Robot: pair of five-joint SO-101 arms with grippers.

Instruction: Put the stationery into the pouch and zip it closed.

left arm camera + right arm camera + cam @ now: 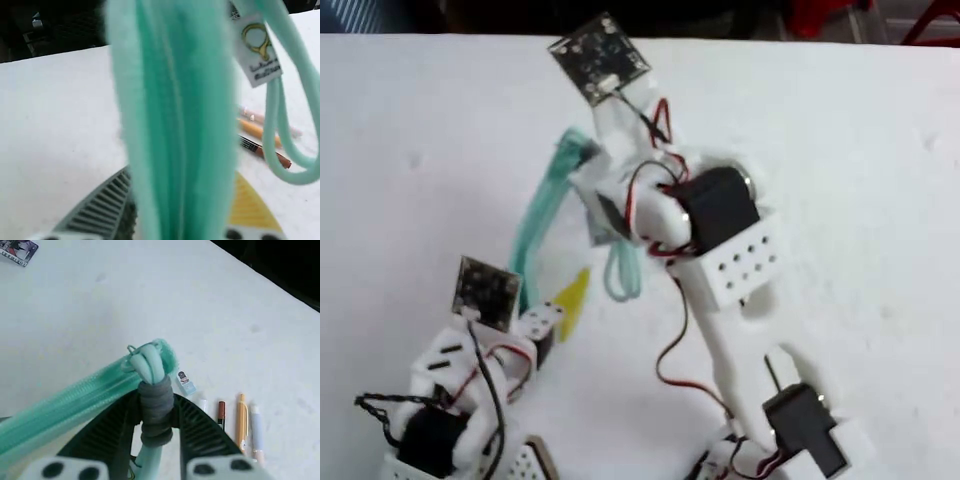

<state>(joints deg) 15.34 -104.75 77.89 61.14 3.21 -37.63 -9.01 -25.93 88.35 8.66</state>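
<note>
**Two arms hold pouch taut, pens waiting on the table**

The left gripper [562,300], low at the near left of the table [840,150], is clamped on one end of the mint-green pouch [535,225]. The pouch stretches away from it, up and across toward the middle. There the right arm bends over from the near right, wrist tipped down. The right gripper [155,412] is closed on the pouch's far end, where the wrist strap [620,272] joins and hangs in a loop. Farther right, the pens and pencils [242,420] lie in a row on the table beside the pouch, none inside it. The zip looks shut along its length. Loading has therefore not begun, and the step in hand appears to be bracing the pouch for opening. Next, one gripper would have to let go and take the zip pull.
</note>
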